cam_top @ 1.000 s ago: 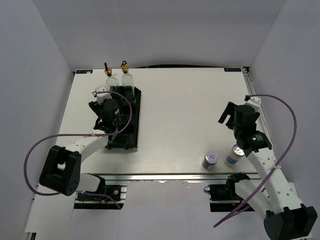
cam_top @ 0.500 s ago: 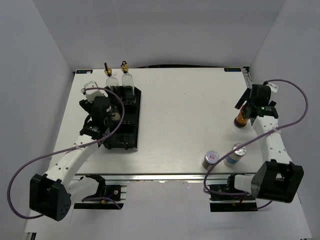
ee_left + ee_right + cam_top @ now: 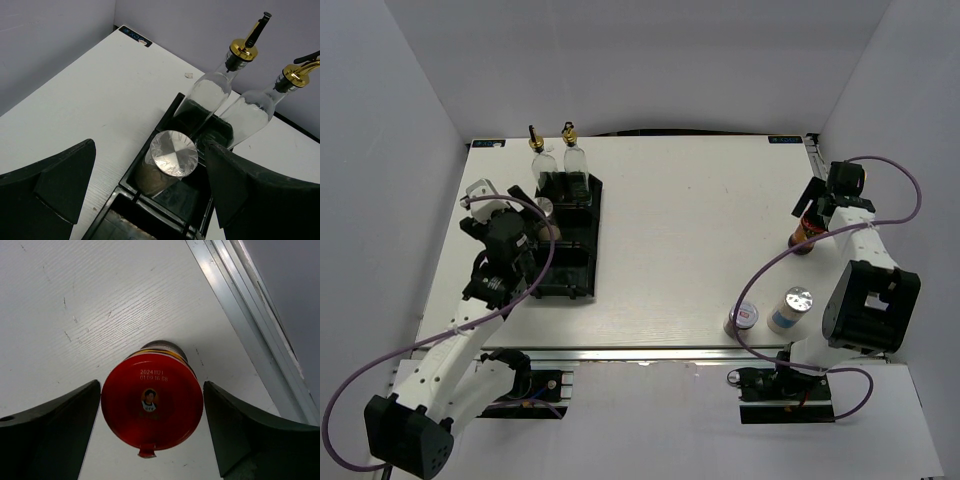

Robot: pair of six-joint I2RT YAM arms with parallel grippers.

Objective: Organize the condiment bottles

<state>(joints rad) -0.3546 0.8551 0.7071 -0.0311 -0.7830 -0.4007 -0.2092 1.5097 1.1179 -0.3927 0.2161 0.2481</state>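
Glass btls [image 3: 215,92], beige shaker [image 3: 172,152] in tray [image 3: 594,240]; red-cap jar [image 3: 151,405], 2 shakers [image 3: 792,308] outside.

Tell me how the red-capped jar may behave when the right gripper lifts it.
The red-capped jar looks rigid, probably glass, so it might break if dropped. Its cap looks smooth and round, so fingers closing on it could slip. Standing upright near the table edge, it could tip if pushed sideways.

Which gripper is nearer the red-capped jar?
Right. The right gripper sits over the red-capped jar, jaws open on either side; the left gripper is across the table by the black tray.
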